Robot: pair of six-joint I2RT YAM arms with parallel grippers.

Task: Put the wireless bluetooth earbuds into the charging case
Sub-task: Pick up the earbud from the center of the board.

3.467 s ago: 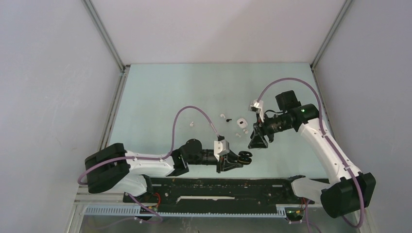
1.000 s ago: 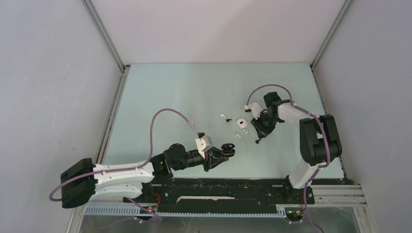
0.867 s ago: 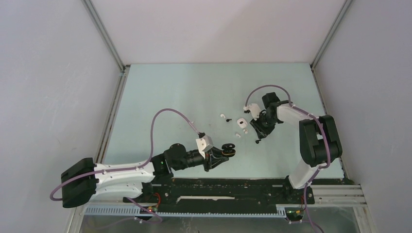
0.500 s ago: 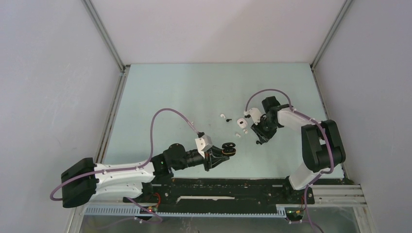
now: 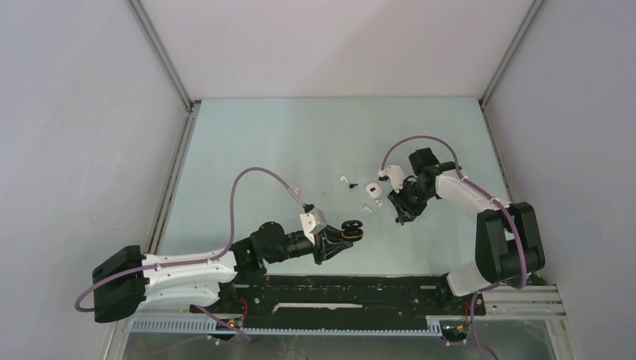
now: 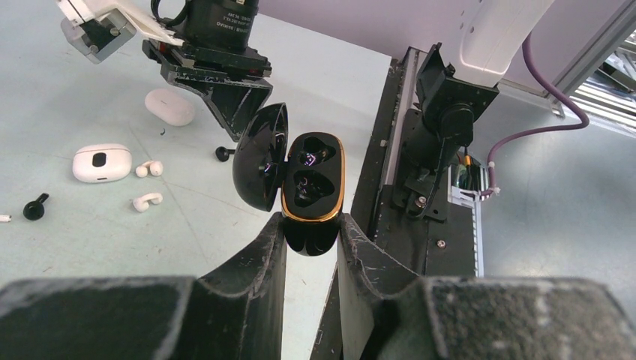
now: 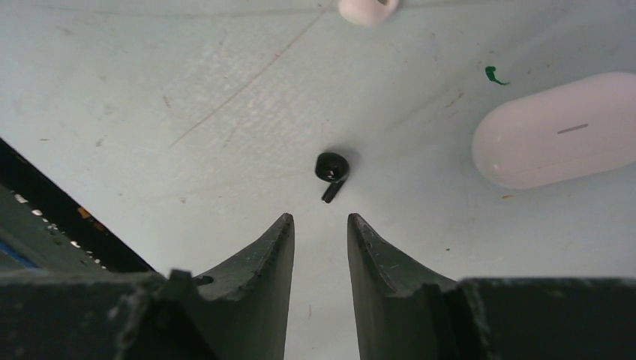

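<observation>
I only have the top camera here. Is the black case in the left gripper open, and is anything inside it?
Observer: Open. The left wrist view shows the glossy black gold-rimmed charging case hinged wide in the left gripper, both wells looking empty.
Operator: Does the right gripper hold an earbud?
Observer: No. The right wrist view shows the small black stemmed earbud lying on the table just ahead of the open right gripper, untouched.

R wrist view: pale object (image 7: 366, 9) cut by top edge, white case (image 7: 559, 139) by right edge. Base of black case (image 6: 311, 187) hidden btwn left gripper (image 6: 310, 223) fingers (top view: white earbuds (image 5: 379, 202) mere specks).
</observation>
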